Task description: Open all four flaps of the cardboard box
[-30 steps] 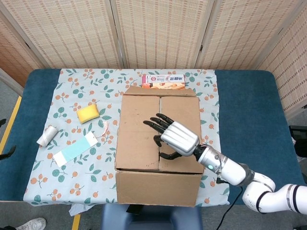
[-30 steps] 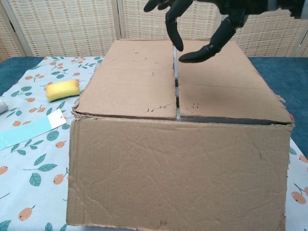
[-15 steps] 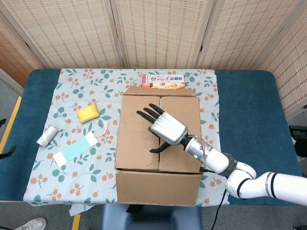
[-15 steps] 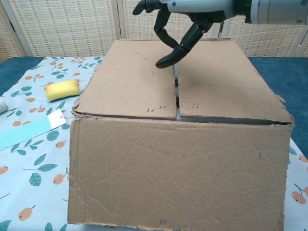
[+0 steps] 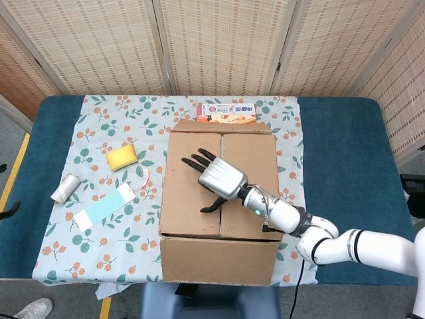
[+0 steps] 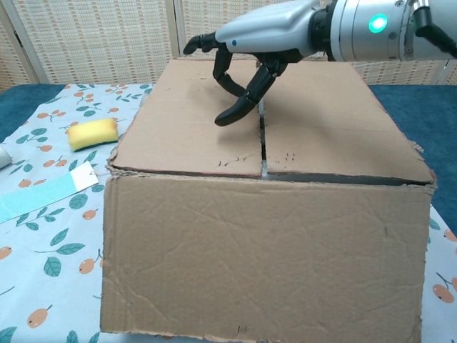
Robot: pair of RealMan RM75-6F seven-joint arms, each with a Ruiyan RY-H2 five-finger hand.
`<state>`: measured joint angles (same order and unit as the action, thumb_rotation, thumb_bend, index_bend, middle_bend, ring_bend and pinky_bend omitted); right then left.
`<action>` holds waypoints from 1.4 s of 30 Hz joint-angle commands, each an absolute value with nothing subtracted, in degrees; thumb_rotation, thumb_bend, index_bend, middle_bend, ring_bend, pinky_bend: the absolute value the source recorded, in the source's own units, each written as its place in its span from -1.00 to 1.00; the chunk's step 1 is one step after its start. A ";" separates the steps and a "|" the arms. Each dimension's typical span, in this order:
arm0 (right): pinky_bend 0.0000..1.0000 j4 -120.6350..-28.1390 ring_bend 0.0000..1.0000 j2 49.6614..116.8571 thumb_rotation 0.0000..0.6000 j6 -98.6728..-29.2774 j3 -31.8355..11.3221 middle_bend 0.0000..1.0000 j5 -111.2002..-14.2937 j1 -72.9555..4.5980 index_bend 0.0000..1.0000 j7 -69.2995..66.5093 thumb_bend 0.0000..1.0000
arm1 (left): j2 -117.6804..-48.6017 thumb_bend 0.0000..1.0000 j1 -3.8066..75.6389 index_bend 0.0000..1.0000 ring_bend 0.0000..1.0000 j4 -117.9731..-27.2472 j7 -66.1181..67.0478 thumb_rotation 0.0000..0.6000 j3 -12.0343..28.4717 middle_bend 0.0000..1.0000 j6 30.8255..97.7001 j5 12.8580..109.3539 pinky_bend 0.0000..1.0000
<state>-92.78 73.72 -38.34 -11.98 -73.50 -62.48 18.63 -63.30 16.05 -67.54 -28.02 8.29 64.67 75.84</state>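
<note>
A large brown cardboard box (image 5: pixel 192 239) (image 6: pixel 257 257) stands at the table's near middle with its two top flaps lying flat, meeting along a centre seam (image 6: pixel 262 136). My right hand (image 5: pixel 216 178) (image 6: pixel 251 58) hovers just above the left top flap, close to the seam. Its fingers are spread and curved downward, and it holds nothing. Whether the fingertips touch the cardboard is unclear. My left hand's fingertips show at the left edge of the head view.
A yellow sponge (image 5: pixel 122 157) (image 6: pixel 92 133), a white roll (image 5: pixel 64 188) and a light-blue strip (image 5: pixel 104 207) lie left of the box on the patterned cloth (image 5: pixel 99 126). An orange packet (image 5: pixel 226 113) lies behind the box. Woven screens stand behind the table.
My right hand has moved left across the box top, from over the right flap and seam to over the left flap, and has come lower.
</note>
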 commanded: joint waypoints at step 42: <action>-1.00 -96.05 -1.00 66.80 -0.55 -39.10 -7.40 -1.00 -77.03 -60.65 0.21 14.74 -0.68 | -64.86 0.24 16.28 -1.00 -0.85 -65.73 -28.49 1.00 8.30 -0.66 66.46 76.86 -1.00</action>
